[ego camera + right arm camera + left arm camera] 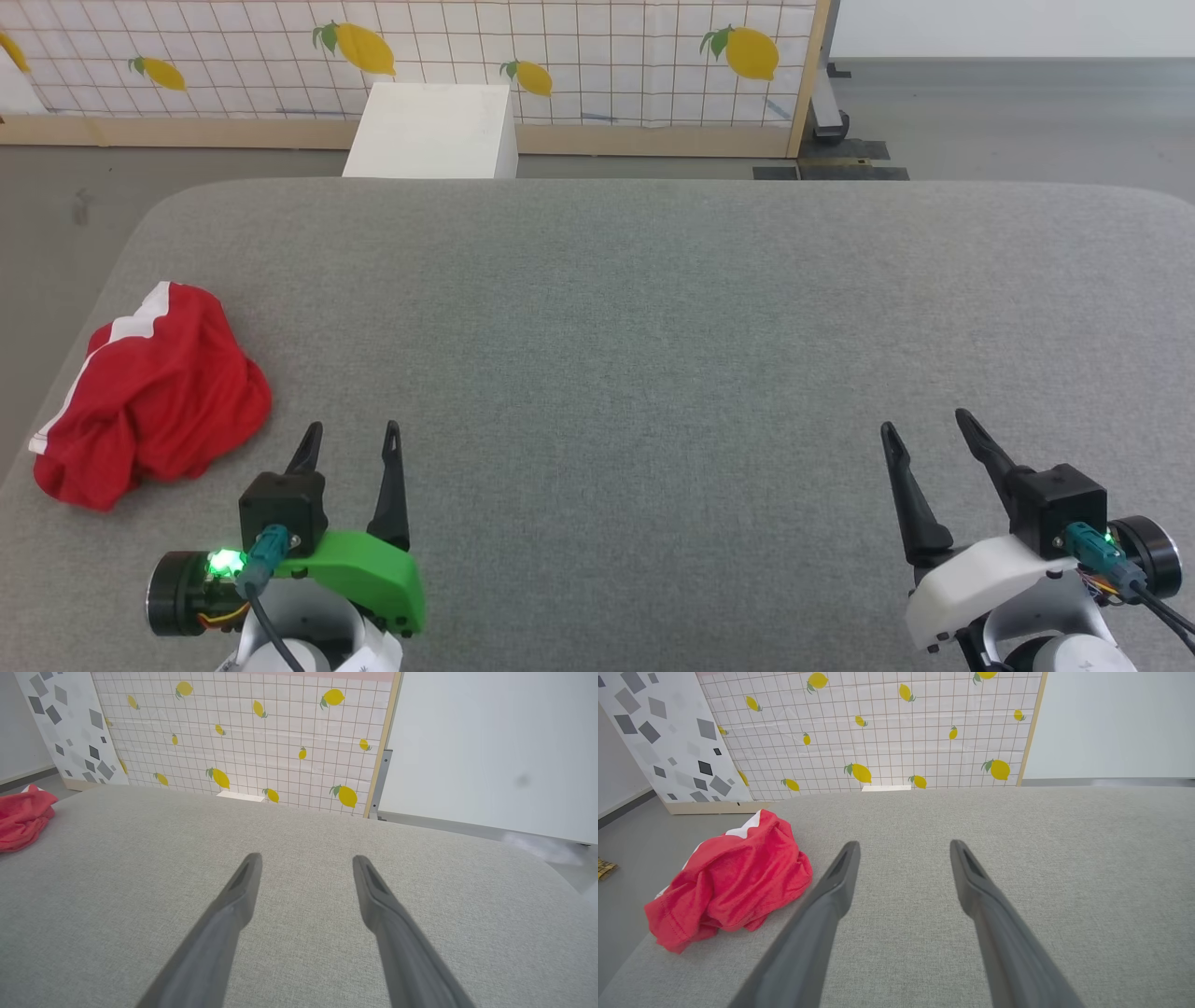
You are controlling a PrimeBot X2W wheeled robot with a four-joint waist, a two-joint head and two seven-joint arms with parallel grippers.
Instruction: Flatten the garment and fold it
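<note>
The garment (154,397) is a crumpled heap of red fabric with a white stripe, lying near the left edge of the grey table (653,327). In the left wrist view the garment (731,882) lies bunched to the left of my fingers. In the right wrist view the garment (21,816) peeks in at the far left. My left gripper (353,431) hovers at the lower left, open and empty, just right of the heap without touching it. At the lower right my right gripper (924,422) stands open and empty, far from the cloth.
A white box (434,131) stands on the floor beyond the table's far edge. Behind it runs a lemon-print grid panel (560,56). The table's left edge lies close beside the garment, with grey floor (56,215) below.
</note>
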